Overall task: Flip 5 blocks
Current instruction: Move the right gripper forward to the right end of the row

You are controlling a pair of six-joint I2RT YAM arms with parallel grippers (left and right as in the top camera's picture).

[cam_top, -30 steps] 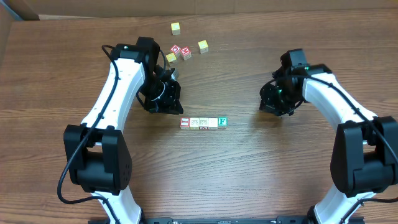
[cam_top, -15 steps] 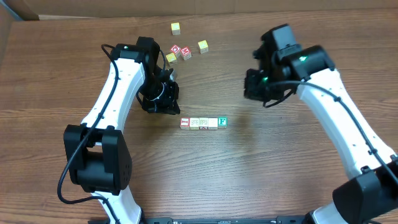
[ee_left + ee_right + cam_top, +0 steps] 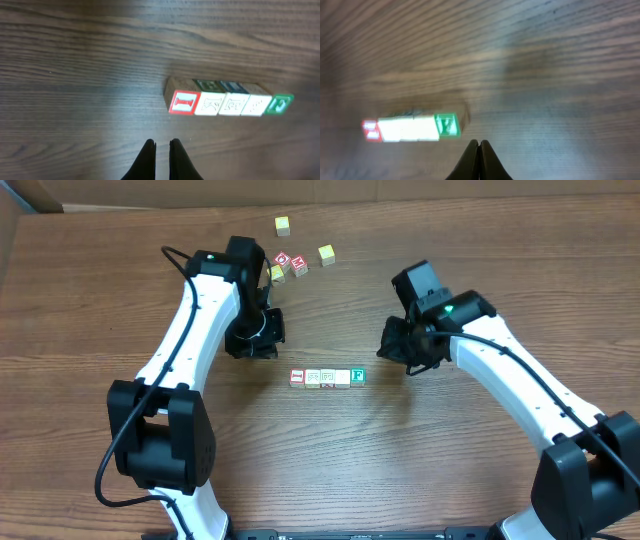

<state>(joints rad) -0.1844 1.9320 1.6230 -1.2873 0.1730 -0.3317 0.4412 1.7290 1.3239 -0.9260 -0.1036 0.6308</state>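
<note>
Five blocks lie in a tight row at the table's middle: a red-and-white one (image 3: 297, 378) at the left end, three pale ones (image 3: 328, 378), and a green-faced one (image 3: 358, 375) at the right end. My left gripper (image 3: 262, 350) hovers up and left of the row, shut and empty. In the left wrist view its tips (image 3: 161, 145) sit below the red block (image 3: 184, 102). My right gripper (image 3: 393, 352) is shut, just right of and above the green block. In the right wrist view its tips (image 3: 479, 143) sit close beside the green block (image 3: 447, 124).
Loose cubes lie at the back behind the left arm: yellow ones (image 3: 283, 224) (image 3: 326, 254) (image 3: 275, 273) and two red-faced ones (image 3: 284, 260) (image 3: 299, 266). A cardboard wall (image 3: 400, 192) borders the table's far edge.
My right arm has moved slightly left and risen, near the row's green end. The left arm has shifted slightly toward the back. The blocks have not moved.
</note>
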